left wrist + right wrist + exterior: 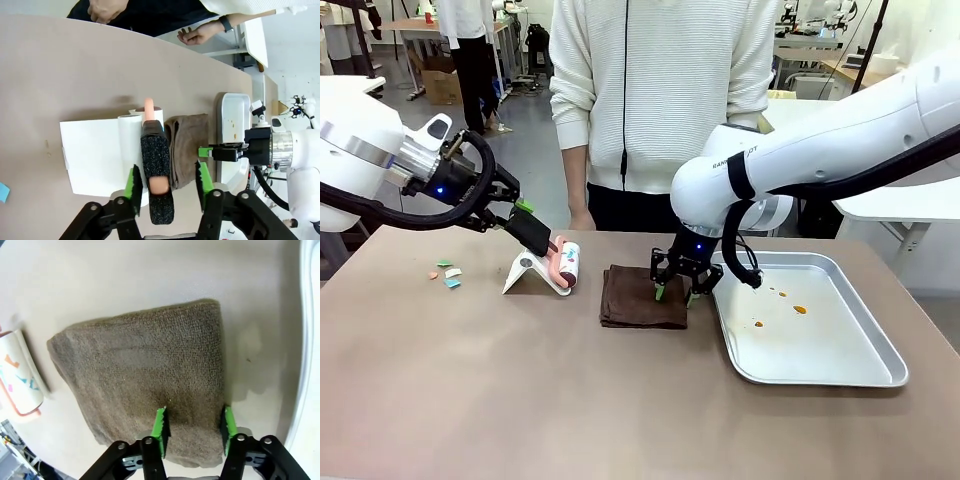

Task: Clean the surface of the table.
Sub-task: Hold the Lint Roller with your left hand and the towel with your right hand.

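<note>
over the table (470, 390), left tool (167, 181) is closing around lint roller (569, 266); right tool (194, 422), jaws apart, touches towel (140, 365).

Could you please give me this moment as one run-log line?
left pincer: closing around lint roller handle | right pincer: down on brown towel, grip unclear | paper scraps on table | steel tray: stained

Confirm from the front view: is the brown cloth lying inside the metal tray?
No, the brown cloth lies flat on the table, just left of the metal tray.
</note>
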You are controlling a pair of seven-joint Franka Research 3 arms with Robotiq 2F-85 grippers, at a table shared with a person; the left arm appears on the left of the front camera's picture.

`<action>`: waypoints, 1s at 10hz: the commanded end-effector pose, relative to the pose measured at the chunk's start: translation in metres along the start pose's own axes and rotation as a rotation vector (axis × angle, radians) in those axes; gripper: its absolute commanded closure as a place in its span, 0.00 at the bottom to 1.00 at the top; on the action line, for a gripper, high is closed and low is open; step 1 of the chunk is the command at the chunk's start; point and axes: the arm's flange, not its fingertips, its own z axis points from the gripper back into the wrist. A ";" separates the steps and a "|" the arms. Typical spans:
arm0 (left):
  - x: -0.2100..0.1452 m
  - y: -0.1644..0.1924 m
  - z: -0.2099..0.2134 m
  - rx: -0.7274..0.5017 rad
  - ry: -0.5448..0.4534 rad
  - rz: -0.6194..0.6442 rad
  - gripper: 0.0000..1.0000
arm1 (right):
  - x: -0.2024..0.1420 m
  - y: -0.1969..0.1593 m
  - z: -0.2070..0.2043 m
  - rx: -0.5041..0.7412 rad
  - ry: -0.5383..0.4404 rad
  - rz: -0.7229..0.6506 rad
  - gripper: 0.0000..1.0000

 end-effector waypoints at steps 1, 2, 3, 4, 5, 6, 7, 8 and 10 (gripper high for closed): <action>0.005 0.003 -0.006 -0.033 0.007 -0.017 0.83 | 0.003 0.006 -0.003 -0.012 0.001 -0.019 1.00; 0.005 0.002 -0.006 -0.031 0.008 -0.020 0.92 | 0.003 0.005 -0.004 -0.010 0.005 -0.018 1.00; 0.005 0.002 -0.006 -0.031 0.007 -0.021 1.00 | 0.003 0.005 -0.005 -0.010 0.009 -0.017 1.00; 0.004 0.002 -0.006 -0.029 0.007 -0.023 1.00 | 0.002 0.004 -0.006 -0.009 0.010 -0.016 1.00; 0.004 0.002 -0.006 -0.029 0.008 -0.025 1.00 | 0.002 0.004 -0.007 -0.007 0.011 -0.017 1.00; 0.004 0.001 -0.006 -0.028 0.007 -0.026 1.00 | 0.002 0.004 -0.008 -0.004 0.013 -0.017 1.00; 0.004 0.001 -0.006 -0.029 0.006 -0.027 1.00 | 0.002 0.003 -0.008 -0.001 0.015 -0.018 1.00; 0.003 0.000 -0.005 -0.030 0.006 -0.029 1.00 | 0.003 0.002 -0.009 0.002 0.019 -0.021 1.00; 0.003 -0.001 -0.005 -0.031 0.004 -0.031 1.00 | 0.003 0.001 -0.010 0.017 0.026 -0.027 1.00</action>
